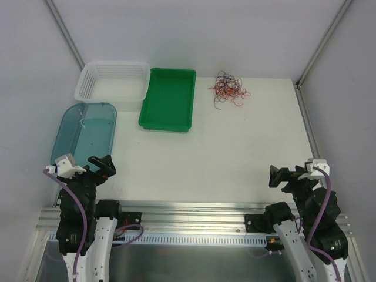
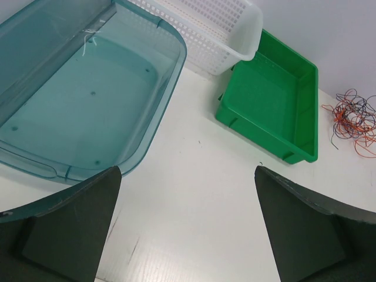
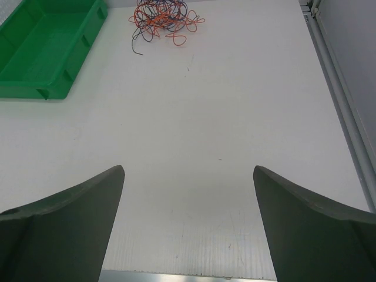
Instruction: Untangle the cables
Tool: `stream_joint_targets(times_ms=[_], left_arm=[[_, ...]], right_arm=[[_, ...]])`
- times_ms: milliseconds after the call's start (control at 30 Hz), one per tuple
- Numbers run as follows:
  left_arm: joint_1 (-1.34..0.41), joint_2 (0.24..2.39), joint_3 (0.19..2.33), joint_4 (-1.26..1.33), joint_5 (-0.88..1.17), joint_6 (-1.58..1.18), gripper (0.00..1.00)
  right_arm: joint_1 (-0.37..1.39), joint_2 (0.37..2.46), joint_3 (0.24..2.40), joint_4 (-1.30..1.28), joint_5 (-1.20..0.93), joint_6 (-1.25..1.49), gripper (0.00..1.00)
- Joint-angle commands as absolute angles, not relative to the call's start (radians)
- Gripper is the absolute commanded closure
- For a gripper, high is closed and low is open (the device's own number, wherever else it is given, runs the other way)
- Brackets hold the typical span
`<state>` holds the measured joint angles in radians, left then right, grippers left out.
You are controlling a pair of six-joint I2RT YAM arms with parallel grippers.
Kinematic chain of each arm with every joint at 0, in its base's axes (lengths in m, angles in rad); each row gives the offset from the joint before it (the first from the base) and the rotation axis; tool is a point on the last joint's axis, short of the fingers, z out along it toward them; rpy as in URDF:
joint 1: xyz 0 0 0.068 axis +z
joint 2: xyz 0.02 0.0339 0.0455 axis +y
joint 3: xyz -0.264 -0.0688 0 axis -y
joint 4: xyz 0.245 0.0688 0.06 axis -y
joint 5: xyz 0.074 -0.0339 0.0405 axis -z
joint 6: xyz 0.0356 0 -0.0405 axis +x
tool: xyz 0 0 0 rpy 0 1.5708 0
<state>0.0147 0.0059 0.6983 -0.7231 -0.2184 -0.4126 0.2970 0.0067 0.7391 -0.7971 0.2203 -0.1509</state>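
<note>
Cables (image 1: 230, 88) right of the tray (image 1: 167, 101), basket (image 1: 113, 86) left of it

We see a matt white counter (image 1: 235, 141), lightly scuffed. The green tray (image 1: 166, 127) is smooth, glossy plastic, the white basket (image 1: 114, 64) perforated plastic, and the blue-green tub (image 1: 85, 132) see-through, shiny plastic. The rail (image 1: 194, 208) looks like ribbed bare metal. The cables (image 1: 229, 87) have smooth coloured sheaths. The left pincer (image 2: 187, 194) and right pincer (image 3: 188, 194) have matt dark fingers.

Right wrist view: right gripper (image 3: 188, 170) with both dark fingers (image 3: 64, 223) spread wide over the white table (image 3: 205, 117), nothing between them; cables (image 3: 161, 20), a red-orange, purple and black tangle, at far centre; green tray (image 3: 82, 50) far left, apart from the tangle; metal rail (image 3: 341, 111) along the right edge
</note>
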Motion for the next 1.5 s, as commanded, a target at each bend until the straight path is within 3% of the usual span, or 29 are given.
stream_joint_targets(times_ms=[0, 233, 367, 700, 867, 1233, 1467], left_arm=[[0.023, -0.166, 0.707, -0.716, -0.235, -0.433, 0.01], [0.023, -0.164, 0.700, -0.709, -0.250, -0.448, 0.01], [0.023, -0.124, 0.658, -0.686, -0.259, -0.492, 0.01], [0.003, 0.208, 0.689, -0.657, -0.094, -0.540, 0.01], [0.003, 0.431, 0.767, -0.640, 0.031, -0.437, 0.01], [0.003, 0.495, 0.652, -0.517, 0.098, -0.411, 0.01], [0.003, 0.538, 0.652, -0.500, 0.110, -0.407, 0.01]], right_arm=[[0.301, -0.114, 0.755, -0.765, 0.221, -0.160, 0.03], [0.299, 0.000, 0.776, -0.746, 0.166, -0.178, 0.03], [0.301, 0.204, 0.810, -0.678, 0.074, -0.184, 0.03], [0.293, 0.970, 1.061, -0.568, 0.094, 0.047, 0.03], [0.206, 1.248, 1.175, -0.382, -0.021, 0.148, 0.03], [0.091, 1.814, 1.451, 0.067, -0.023, 0.345, 0.03], [0.081, 2.169, 1.753, 0.114, -0.092, 0.341, 0.02]])
